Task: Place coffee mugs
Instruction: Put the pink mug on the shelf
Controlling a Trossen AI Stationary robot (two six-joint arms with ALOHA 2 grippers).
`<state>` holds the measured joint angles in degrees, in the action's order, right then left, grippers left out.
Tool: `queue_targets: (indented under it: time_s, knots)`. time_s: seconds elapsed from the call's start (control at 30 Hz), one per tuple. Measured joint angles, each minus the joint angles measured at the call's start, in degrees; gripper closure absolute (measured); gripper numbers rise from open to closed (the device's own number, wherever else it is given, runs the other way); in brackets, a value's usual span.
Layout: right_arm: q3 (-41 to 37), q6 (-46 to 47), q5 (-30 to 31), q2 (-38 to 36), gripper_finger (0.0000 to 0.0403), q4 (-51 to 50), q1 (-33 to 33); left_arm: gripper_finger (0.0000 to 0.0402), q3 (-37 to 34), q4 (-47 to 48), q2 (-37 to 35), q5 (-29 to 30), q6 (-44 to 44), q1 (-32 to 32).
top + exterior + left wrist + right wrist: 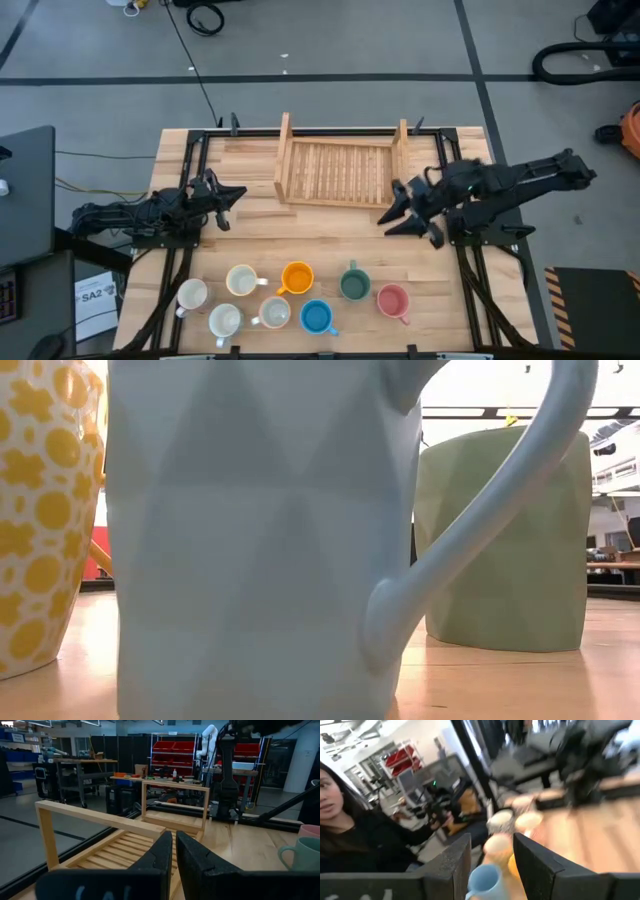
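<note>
Eight mugs stand upright on their bases in two rows by the table's near edge: white ones (192, 295), (242, 280), (225, 320), (273, 313), an orange one (297, 278), a blue one (316, 317), a teal one (354, 285) and a pink one (392, 299). The low view sits right behind the blue mug (250, 540), with the teal mug (500, 540) beyond it. My left gripper (235, 195) is shut and empty at the table's left, level with the wooden rack (340, 170). My right gripper (396, 208) is open and empty just in front of the rack's near right corner, and points toward the mugs (482, 880).
The slatted wooden rack (125, 830) with raised end frames lies at the far middle of the table. A person (350, 830) shows in the right wrist view, off the table's near side. Bare wood lies between the rack and the mugs.
</note>
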<state>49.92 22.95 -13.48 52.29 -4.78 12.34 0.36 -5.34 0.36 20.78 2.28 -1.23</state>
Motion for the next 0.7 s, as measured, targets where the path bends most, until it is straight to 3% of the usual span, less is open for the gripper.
queue_targets:
  time_s: [0.17, 0.47, 0.7]
  knots:
    - [0.1, 7.4, 3.0, 4.0, 0.0250, -1.8, 5.5, 0.0372, 0.0, 0.0, 0.0, 0.0, 0.0, 0.0]
    - [0.1, 21.5, 11.1, 8.4, 0.0250, -14.1, 12.4, 0.0372, 0.0, 0.0, 0.0, 0.0, 0.0, 0.0]
    - [0.1, 28.0, 11.1, 11.1, 0.0250, -20.6, 15.3, 0.0372, 0.0, 0.1, 0.0, 0.0, 0.0, 0.0]
